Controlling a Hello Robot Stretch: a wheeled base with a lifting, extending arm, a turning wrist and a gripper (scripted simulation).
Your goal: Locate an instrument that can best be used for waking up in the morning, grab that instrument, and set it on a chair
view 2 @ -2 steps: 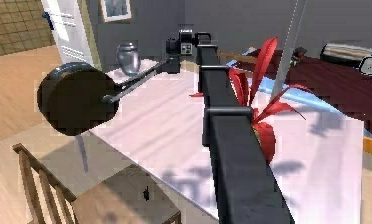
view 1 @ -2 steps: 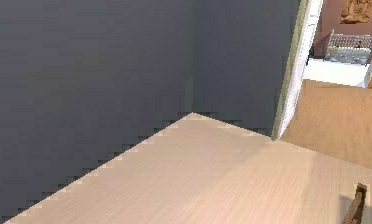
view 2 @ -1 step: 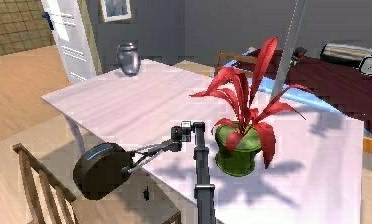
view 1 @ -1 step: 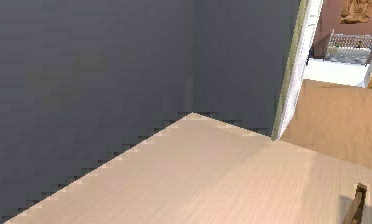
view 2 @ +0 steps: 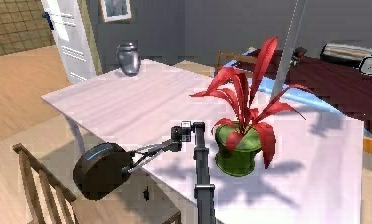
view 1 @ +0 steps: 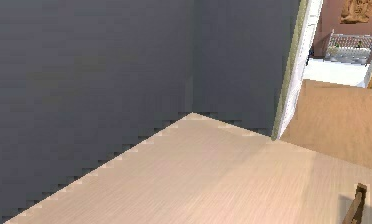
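A dark round thing, shaped like an alarm clock [view 2: 102, 170], hangs at the far end of my gripper [view 2: 131, 157], so the gripper holds it. It hangs off the near edge of the table [view 2: 144, 95], above a wooden chair [view 2: 34, 182] whose slatted back shows at the arm side view's bottom left. The arm's dark bar [view 2: 204, 190] rises from the bottom edge to the two white squares [view 2: 184, 129].
On the pale-clothed table stand a grey vase [view 2: 128, 57] and a red-leaved plant in a green pot [view 2: 239, 150], close to the arm. A second chair [view 2: 244, 62] stands behind it. Ahead are dark walls [view 1: 94, 80], bare wood floor [view 1: 194, 180] and a doorway [view 1: 339, 60] at the right.
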